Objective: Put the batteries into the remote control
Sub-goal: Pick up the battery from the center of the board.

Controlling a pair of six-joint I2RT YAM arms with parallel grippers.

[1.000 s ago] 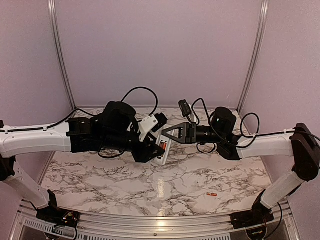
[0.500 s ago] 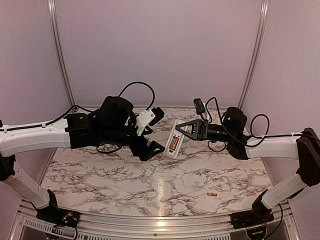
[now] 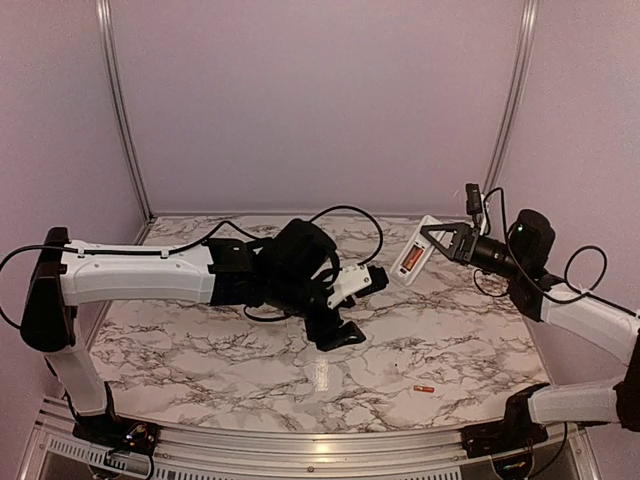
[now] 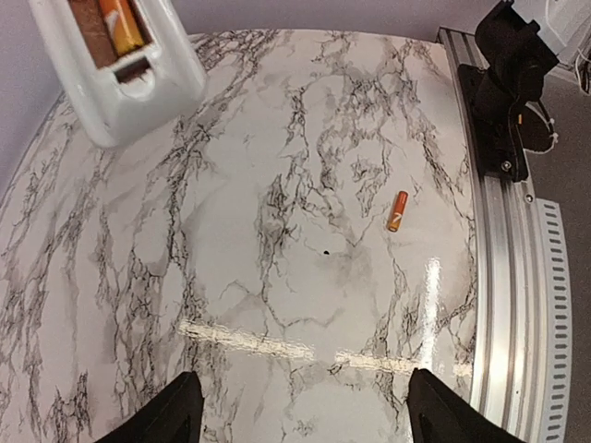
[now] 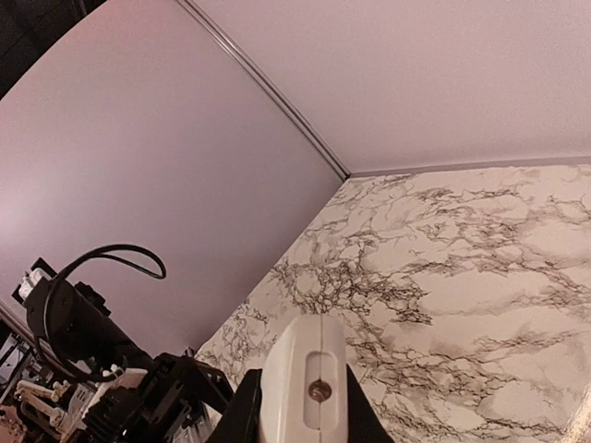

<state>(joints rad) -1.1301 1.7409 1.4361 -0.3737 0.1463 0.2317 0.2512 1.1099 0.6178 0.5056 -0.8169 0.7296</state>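
Note:
My right gripper (image 3: 437, 246) is shut on the white remote control (image 3: 412, 260) and holds it up above the back right of the table, its open battery recess facing the camera with one orange battery (image 3: 408, 262) in it. The remote's end fills the bottom of the right wrist view (image 5: 305, 388), between the fingers. The left wrist view shows the remote (image 4: 138, 65) at top left with the battery (image 4: 120, 23) inside. A second orange battery (image 3: 422, 388) lies on the table at the front right, also in the left wrist view (image 4: 397, 210). My left gripper (image 3: 352, 305) is open and empty above the table's middle.
The marble table (image 3: 250, 370) has a metal rail along its front edge (image 3: 300, 452). The right arm's black base (image 4: 512, 83) sits on the rail near the loose battery. Lilac walls close the back and sides.
My right gripper has carried the remote up and to the right, away from the left gripper. My left arm has swung right and forward, and its gripper now hangs open over the table's middle.

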